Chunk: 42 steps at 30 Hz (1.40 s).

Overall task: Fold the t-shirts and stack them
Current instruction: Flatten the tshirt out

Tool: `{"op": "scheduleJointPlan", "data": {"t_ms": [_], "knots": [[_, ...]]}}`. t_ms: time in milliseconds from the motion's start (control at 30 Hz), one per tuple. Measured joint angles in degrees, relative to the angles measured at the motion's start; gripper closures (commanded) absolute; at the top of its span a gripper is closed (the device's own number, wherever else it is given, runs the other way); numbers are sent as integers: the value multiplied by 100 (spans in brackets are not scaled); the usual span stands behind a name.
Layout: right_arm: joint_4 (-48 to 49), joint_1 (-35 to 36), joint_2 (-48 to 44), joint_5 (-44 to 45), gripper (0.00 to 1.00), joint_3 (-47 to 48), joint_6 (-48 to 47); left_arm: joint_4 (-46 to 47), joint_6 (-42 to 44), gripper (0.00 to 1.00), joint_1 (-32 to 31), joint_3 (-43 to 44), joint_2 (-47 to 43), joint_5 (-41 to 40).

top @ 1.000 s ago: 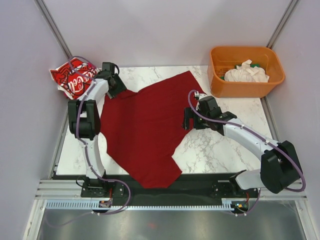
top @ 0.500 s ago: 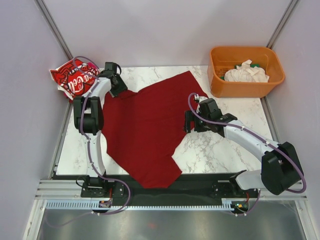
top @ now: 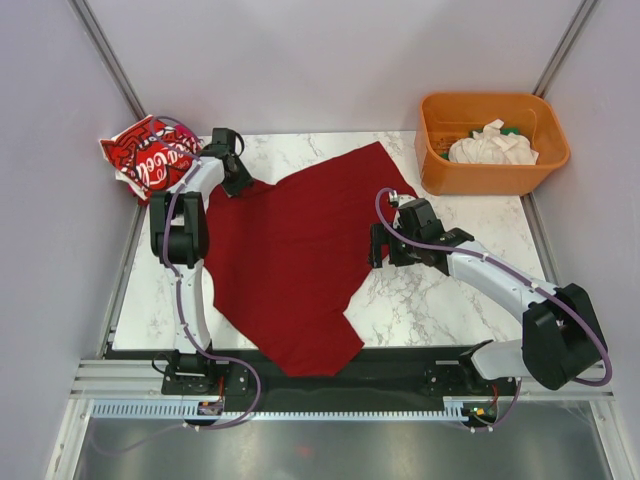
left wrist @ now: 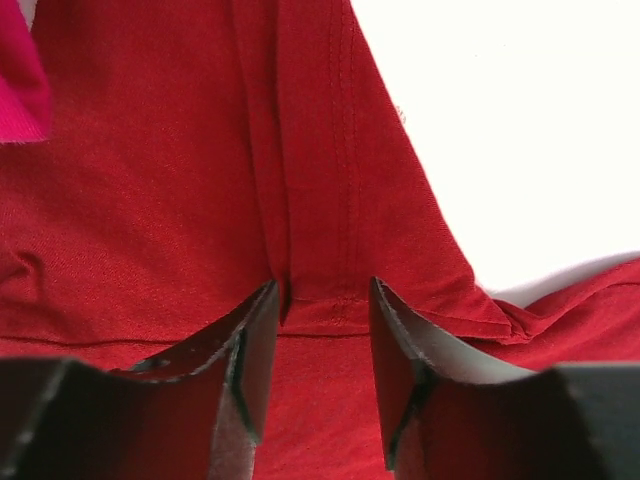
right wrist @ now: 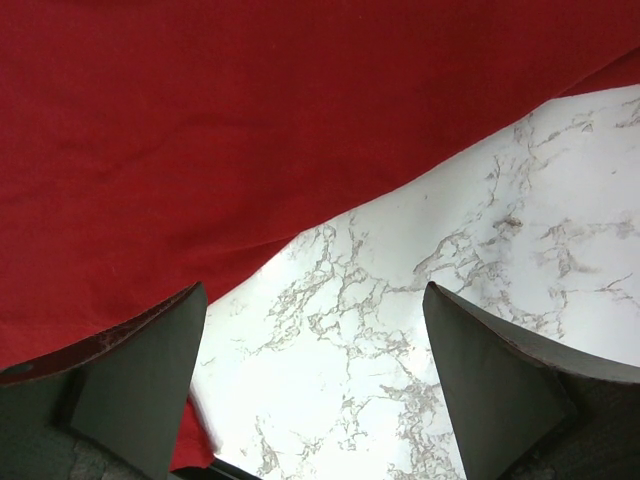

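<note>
Left gripper sits low at the far left corner of the dark red tee. Its jaws are a little apart, straddling a stitched sleeve hem without pinching it, as the left wrist view shows. Right gripper hovers at the tee's right edge with jaws wide apart and nothing held; one finger is over the cloth border and the other over the bare marble table. The dark red tee lies spread across the middle of the table, mostly flat, its near end reaching past the front edge. I read this as the start of the first fold: the tee is laid out and both arms are lined up on opposite sides for a grasp. The bright red tee lies bundled at the far left corner, a scrap of the magenta tee shows in the left wrist view, and the white tee sits in the tub. Next, I judge, I need to close the left jaws on that hem and bring the right fingers down onto the edge. Then I would lift both sides together so the cloth folds over evenly rather than dragging or bunching.
</note>
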Motion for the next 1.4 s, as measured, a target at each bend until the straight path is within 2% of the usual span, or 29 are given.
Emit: {"op": "scheduleJointPlan", "data": {"t_ms": [133, 167, 233, 267, 367, 400, 1100, 1267, 1400], "knots": [[0, 0, 2, 4, 2, -13, -22, 13, -9, 63, 0, 0, 44, 0], [2, 0, 2, 4, 2, -22, -33, 20, -9, 69, 2, 4, 50, 0], [2, 0, 4, 28, 2, -42, -46, 22, -20, 74, 2, 4, 52, 0], [0, 0, 7, 39, 2, -48, -48, 22, -20, 83, 2, 4, 55, 0], [0, 0, 22, 61, 2, -57, -68, 26, -31, 94, 2, 7, 55, 2], [0, 0, 26, 63, 2, -61, -72, 26, -31, 95, 2, 9, 55, 2], [0, 0, 105, 68, 2, -72, -87, 7, -28, 89, 0, 181, 50, -4], [0, 0, 122, 68, 2, -72, -90, -4, -26, 81, 2, 184, -15, -4], [2, 0, 157, 66, 2, -72, -90, 2, -26, 82, 0, 223, -138, -7]]}}
